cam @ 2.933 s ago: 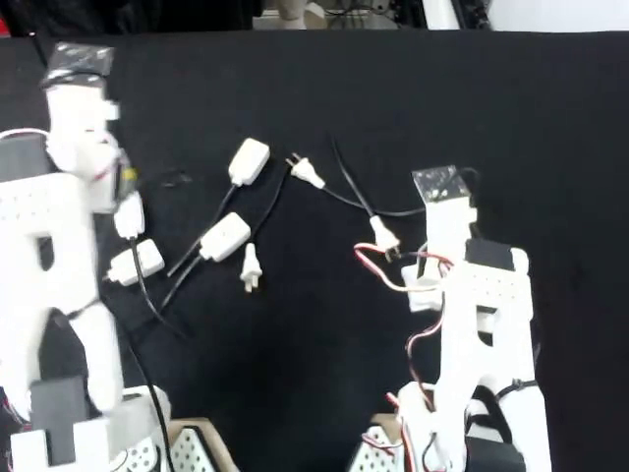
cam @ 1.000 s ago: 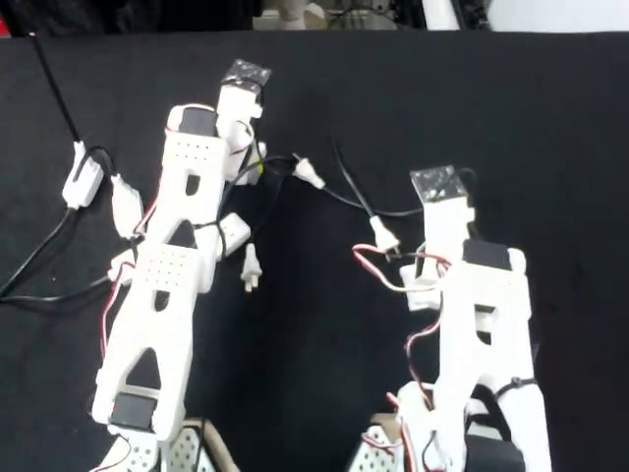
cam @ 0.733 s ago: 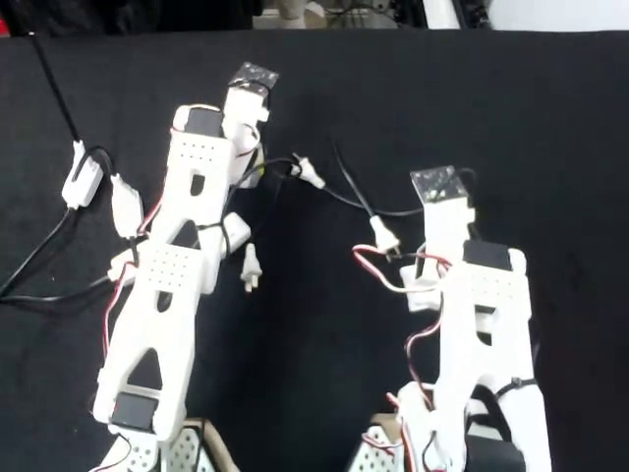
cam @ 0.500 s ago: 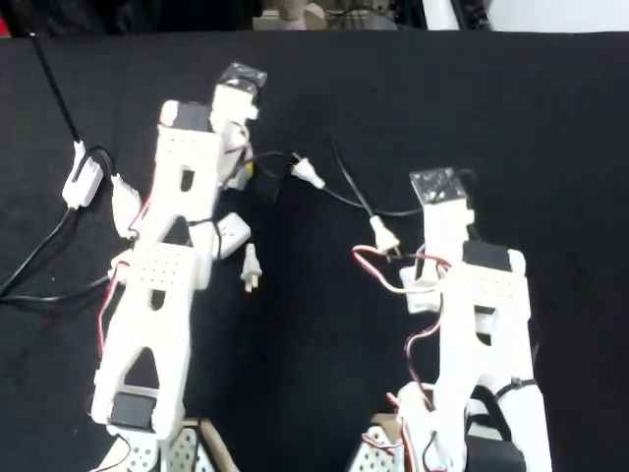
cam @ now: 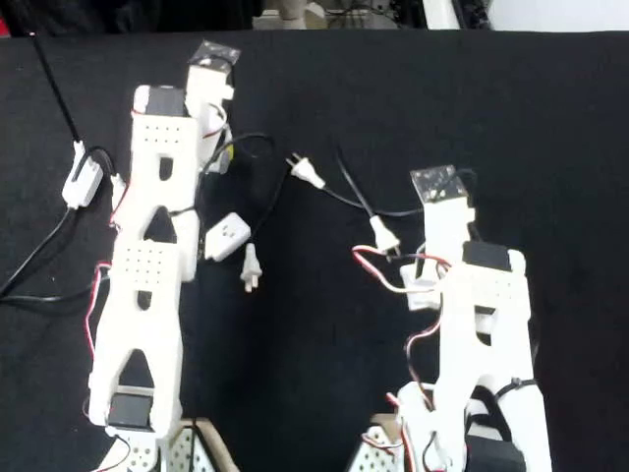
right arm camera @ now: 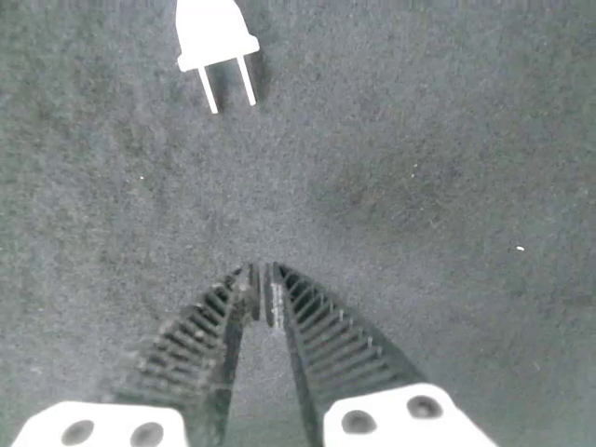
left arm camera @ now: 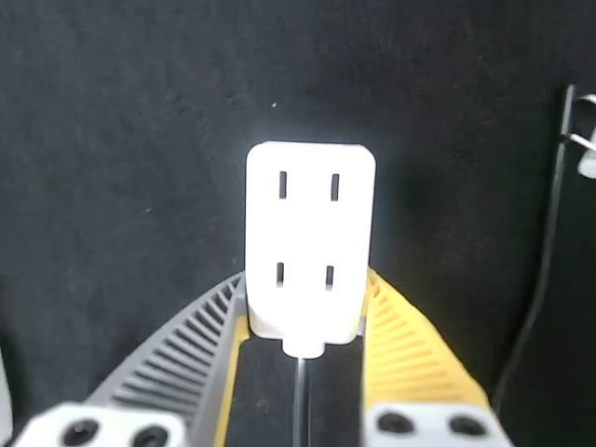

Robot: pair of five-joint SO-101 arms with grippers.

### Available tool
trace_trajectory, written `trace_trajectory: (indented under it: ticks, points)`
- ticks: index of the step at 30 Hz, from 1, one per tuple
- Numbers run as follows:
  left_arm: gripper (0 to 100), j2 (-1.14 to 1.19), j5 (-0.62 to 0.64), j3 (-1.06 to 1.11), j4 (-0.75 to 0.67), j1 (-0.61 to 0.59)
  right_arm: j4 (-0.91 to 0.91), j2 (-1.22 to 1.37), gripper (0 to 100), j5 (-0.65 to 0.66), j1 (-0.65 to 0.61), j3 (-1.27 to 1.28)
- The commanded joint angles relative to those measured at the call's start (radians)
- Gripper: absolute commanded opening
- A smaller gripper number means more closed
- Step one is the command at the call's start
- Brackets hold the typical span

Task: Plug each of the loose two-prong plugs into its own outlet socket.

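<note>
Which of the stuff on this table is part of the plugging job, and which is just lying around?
Job: held socket in the left gripper; table socket; far plug; near plug; plug ahead of the shut right gripper; cabled white block, probably a socket.
Lying about: black cloth; cables past the far edge.

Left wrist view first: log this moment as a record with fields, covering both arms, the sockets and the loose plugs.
left jaws: shut on a white outlet socket, slots facing the camera
right jaws: shut, empty, above the black cloth
ahead of right jaws: two-prong plug, loose
other plugs: near plug and far plug, both unplugged
free socket: on the cloth beside the left arm
</note>
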Motion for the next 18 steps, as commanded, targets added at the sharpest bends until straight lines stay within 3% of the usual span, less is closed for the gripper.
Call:
trace_trajectory:
  ticks: [1, 8, 18]
  points:
    - [3, -0.269, 0.038, 0.26, 0.011, -0.013, -0.011, -0.001, 1.5, -0.003, -0.011, -0.004]
    - [3, -0.824, 0.018, 0.941, -0.026, 0.071, -0.011, -0.001, 1.5, -0.003, -0.012, -0.004]
    - [3, -1.665, -0.18, 1.965, -0.433, 0.193, 0.012, -0.001, 1.5, 0.005, -0.011, -0.015]
